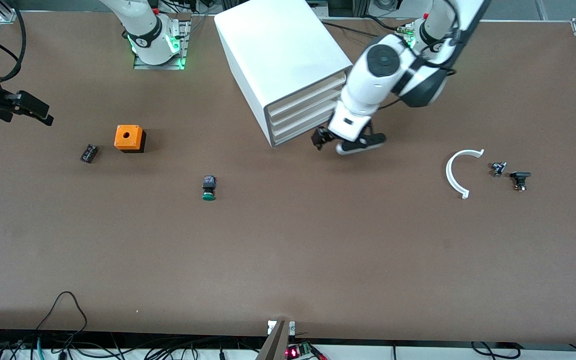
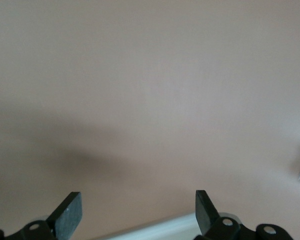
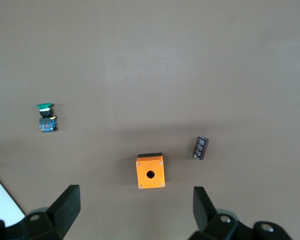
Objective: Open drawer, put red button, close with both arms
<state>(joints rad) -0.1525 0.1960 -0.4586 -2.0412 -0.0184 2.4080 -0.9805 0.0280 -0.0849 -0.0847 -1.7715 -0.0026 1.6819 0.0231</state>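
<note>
The white cabinet [image 1: 278, 55] stands at the middle of the table's robot side, its drawers [image 1: 304, 113] all pushed in. My left gripper [image 1: 343, 142] hangs well above the table just in front of the drawer fronts, toward the left arm's end. It is open and holds nothing. In the left wrist view, the left gripper [image 2: 139, 207] shows bare table and a white edge [image 2: 160, 227] between its fingers. My right gripper [image 1: 38, 112] waits open at the right arm's end of the table; the right wrist view shows this gripper [image 3: 136, 205] empty. The red button is out of view.
An orange box [image 1: 129, 138] [image 3: 150, 171] and a small black part [image 1: 88, 153] [image 3: 201, 148] lie toward the right arm's end. A green-capped button [image 1: 208, 188] [image 3: 46, 118] lies nearer the front camera. A white arc [image 1: 455, 172] and two small dark parts [image 1: 498, 168] [image 1: 520, 180] lie toward the left arm's end.
</note>
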